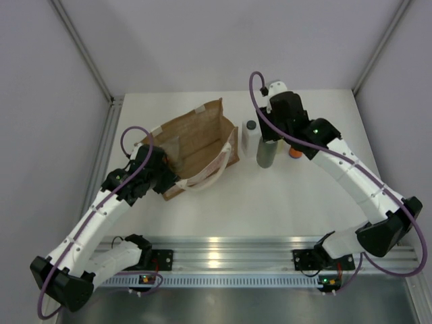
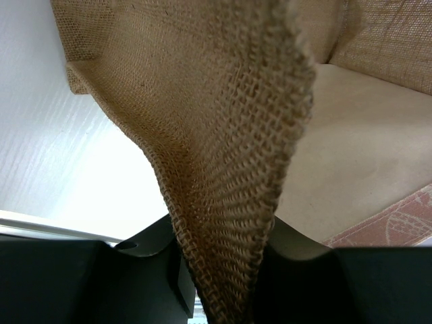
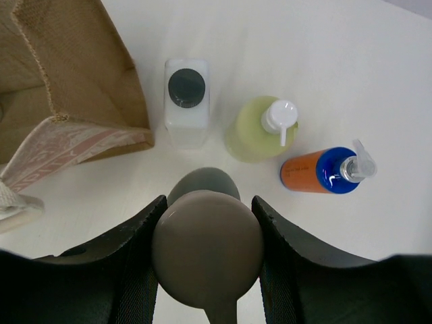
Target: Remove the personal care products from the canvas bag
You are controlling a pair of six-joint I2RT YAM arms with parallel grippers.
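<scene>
Jaws of the right gripper [image 3: 208, 206] are held part-open, clamped on the grey-green bottle [image 3: 206, 253], which is upright just right of the bag [image 1: 196, 145]. A white bottle [image 3: 187, 101], a yellow-green bottle [image 3: 260, 128] and a blue-orange bottle [image 3: 324, 172] are set on the table [image 3: 304, 54] just beyond it. The bag's wall is pinched by the nearly closed left gripper [image 2: 223, 270].

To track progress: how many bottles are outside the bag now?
4. A white bottle stands nearest the canvas bag, a yellow-green bottle beside it, a blue-orange bottle farthest from the bag, a grey-green bottle in the right gripper. More may be hidden inside the bag.
</scene>
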